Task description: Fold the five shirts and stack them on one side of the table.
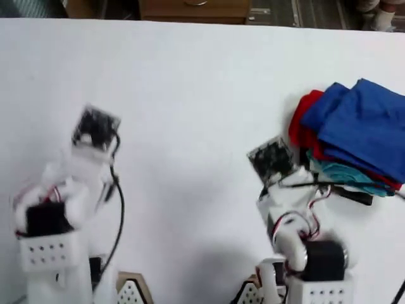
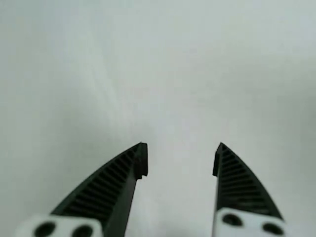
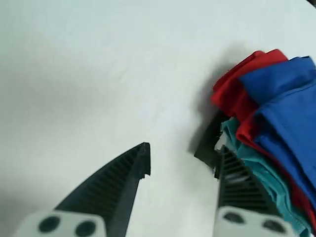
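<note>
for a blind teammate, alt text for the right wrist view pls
The right gripper is open above a white table, one finger close beside a stack of shirts: blue on top, then red, teal and black.

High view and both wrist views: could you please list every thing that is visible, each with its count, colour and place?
table: one, white, under everything.
blue shirt: top of the pile on the table's right side; whether one or two, I cannot tell.
red shirt: one, under the blue.
teal shirt: one, under the red.
black cloth: one edge, at the pile's bottom, probably a shirt.
wooden furniture: one, brown, beyond the table's far edge.
cables: two, black, one beside the left arm, one running from the right arm to the table's right side.
left arm: one, white, over bare table, jaws open.
right arm: one, white, beside the pile, jaws open, holding nothing.
</note>
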